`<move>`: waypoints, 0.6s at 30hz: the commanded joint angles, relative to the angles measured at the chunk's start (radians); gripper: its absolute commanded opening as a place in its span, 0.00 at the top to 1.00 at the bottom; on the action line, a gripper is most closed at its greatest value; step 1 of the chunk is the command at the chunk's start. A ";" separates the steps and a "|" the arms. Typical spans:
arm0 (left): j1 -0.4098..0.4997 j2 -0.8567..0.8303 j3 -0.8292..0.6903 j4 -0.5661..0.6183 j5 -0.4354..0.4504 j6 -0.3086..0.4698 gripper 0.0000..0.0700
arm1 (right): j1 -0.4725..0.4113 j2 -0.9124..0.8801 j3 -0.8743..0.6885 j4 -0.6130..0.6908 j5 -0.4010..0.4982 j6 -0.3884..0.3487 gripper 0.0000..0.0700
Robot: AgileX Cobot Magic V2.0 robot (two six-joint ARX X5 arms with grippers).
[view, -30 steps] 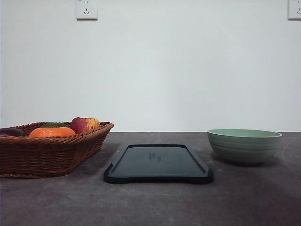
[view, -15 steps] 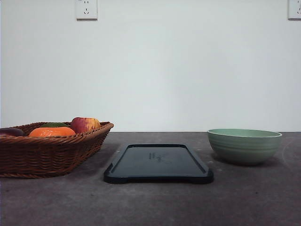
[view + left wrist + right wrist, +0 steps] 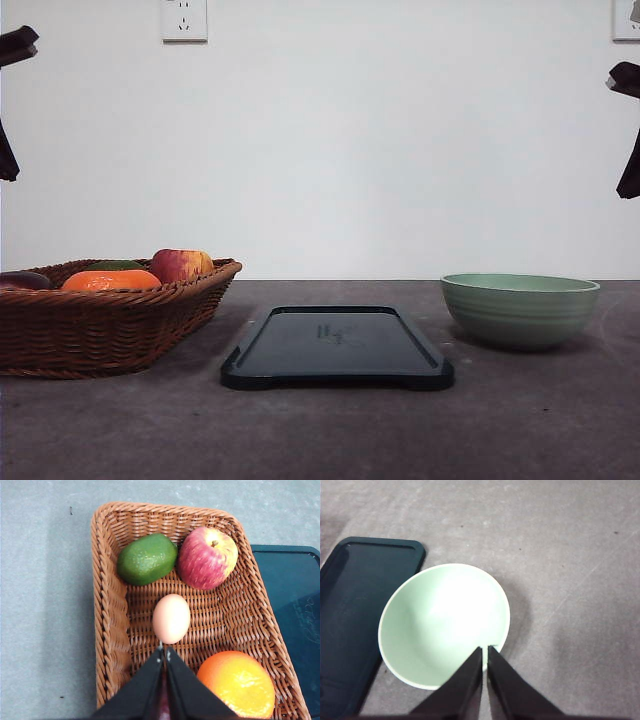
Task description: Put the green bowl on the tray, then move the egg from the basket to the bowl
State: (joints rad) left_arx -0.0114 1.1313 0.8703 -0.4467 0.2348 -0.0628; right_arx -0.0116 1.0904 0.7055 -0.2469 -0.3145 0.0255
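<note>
Green bowl (image 3: 520,310) sits beside tray (image 3: 337,347), apparently empty; egg (image 3: 171,618) in basket (image 3: 110,610).

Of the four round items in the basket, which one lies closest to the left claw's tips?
The egg, pale and smooth, lies mid-basket just ahead of the left claw. The orange sits beside it; the lime and apple lie farther off.

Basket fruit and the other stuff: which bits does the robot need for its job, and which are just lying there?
Needed:
pale green round bowl
dark glossy rectangular tray
brown woven wicker basket
pale egg

Just lying there:
red-yellow apple
green lime-like fruit
orange
white wall sockets
</note>
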 commanded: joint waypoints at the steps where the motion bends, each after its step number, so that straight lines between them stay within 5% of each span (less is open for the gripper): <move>1: -0.004 0.006 0.021 0.005 0.003 0.018 1.00 | 0.004 0.007 0.023 0.006 -0.003 -0.013 0.99; 4: -0.011 0.006 0.021 0.010 0.003 0.018 0.85 | 0.004 0.007 0.023 0.006 -0.004 -0.014 0.89; 7: -0.018 0.006 0.021 0.021 0.003 0.018 0.52 | 0.004 0.007 0.023 0.005 -0.004 -0.012 0.55; 8: -0.020 0.006 0.021 0.022 0.003 0.018 0.49 | 0.004 0.007 0.023 0.003 -0.004 -0.010 0.49; 18: -0.030 0.006 0.021 0.021 0.003 0.017 0.50 | 0.003 0.028 0.113 -0.157 -0.011 0.030 0.51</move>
State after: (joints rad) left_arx -0.0406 1.1313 0.8703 -0.4339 0.2352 -0.0593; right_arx -0.0090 1.1013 0.7854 -0.3935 -0.3200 0.0410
